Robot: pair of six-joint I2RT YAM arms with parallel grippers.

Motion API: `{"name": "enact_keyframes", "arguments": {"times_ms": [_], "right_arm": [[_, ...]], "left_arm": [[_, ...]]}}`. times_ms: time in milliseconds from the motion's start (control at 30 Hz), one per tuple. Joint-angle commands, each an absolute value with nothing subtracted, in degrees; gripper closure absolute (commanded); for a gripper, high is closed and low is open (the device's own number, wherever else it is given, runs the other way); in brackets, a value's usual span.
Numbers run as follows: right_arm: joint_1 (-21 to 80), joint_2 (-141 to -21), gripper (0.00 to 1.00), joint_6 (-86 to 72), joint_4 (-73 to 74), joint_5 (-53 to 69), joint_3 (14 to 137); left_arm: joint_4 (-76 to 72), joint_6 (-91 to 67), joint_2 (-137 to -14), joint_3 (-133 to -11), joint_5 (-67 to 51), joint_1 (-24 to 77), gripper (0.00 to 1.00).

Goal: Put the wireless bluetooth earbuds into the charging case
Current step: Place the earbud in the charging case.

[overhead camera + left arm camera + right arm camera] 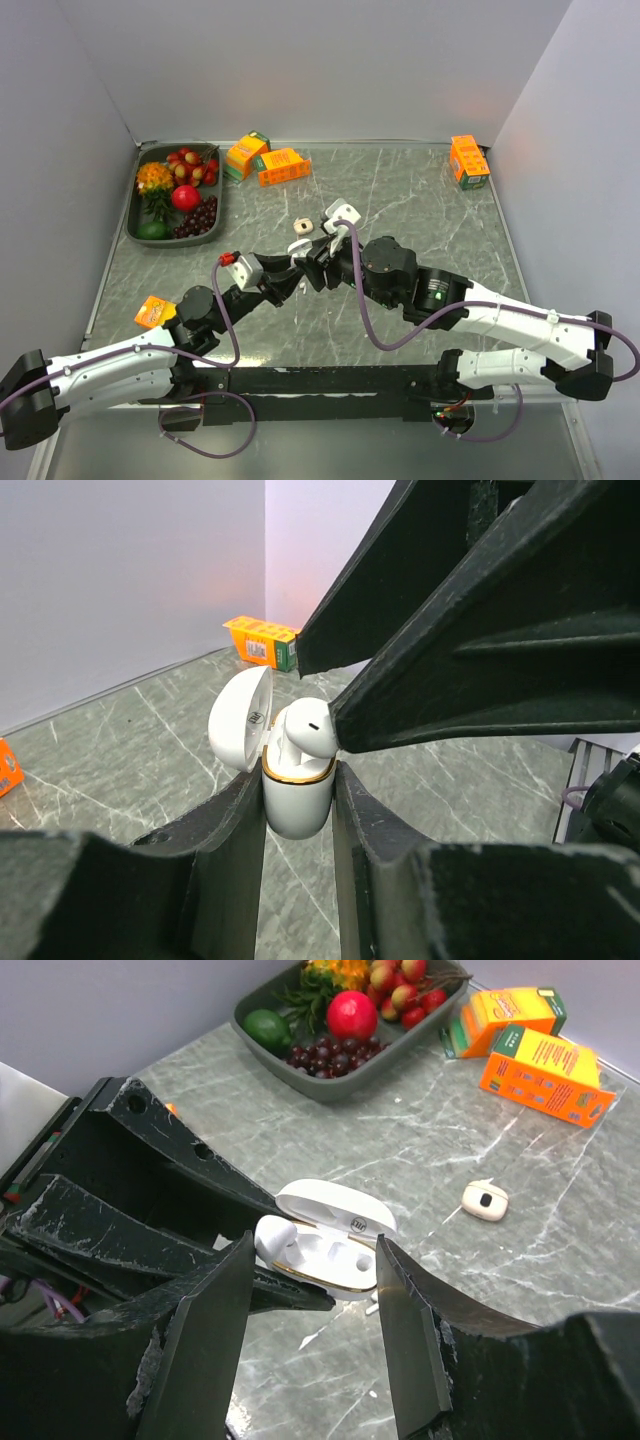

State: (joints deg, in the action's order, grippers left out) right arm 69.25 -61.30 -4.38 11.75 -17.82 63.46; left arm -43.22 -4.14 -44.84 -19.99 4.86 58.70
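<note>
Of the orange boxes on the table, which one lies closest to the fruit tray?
The left box of the far pair, beside the far right corner of the tray; the others lie farther off.

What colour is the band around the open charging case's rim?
Gold, on a white charging case; clearest in the left wrist view.

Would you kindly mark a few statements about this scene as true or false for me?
1. The left gripper is clamped on the charging case. True.
2. The case is closed. False: its lid stands open.
3. An earbud sits in the case. True.
4. The right gripper is shut. False: its jaws stand apart, either side of the case.
5. The fruit tray lies at far right. False: the tray is at far left.
</note>
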Motion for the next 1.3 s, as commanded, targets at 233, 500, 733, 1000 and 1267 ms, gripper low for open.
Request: {"name": "enact_keyframes", "arguments": {"times_ms": [233,500,733,1000,1267], "right_arm": [[69.7,-61.3,0.41,-4.2,13.1,-22.1,66.1],[69.8,-60.9,0.41,-3.9,13.9,-23.5,65.7],[69.8,-60.9,0.41,-3.1,14.0,-24.3,65.6],[69.7,-60.8,0.41,-0.5,13.2,-24.6,65.0],[69.7,-61.2,0.41,1.8,13.0,-25.8,65.0]], "left_arm": [[-44.8,-5.0,-43.8,-22.2,5.1,58.7,0.99],[-45.4,-5.1,-43.9,-22.2,5.0,58.6,0.99],[-45.4,-5.2,-43.4,-22.1,4.9,58.6,0.99],[-45.4,-5.4,-43.3,-22.0,4.8,58.6,0.99],[-45.4,-5.5,-43.2,-22.0,4.7,58.6,0.99]]}}
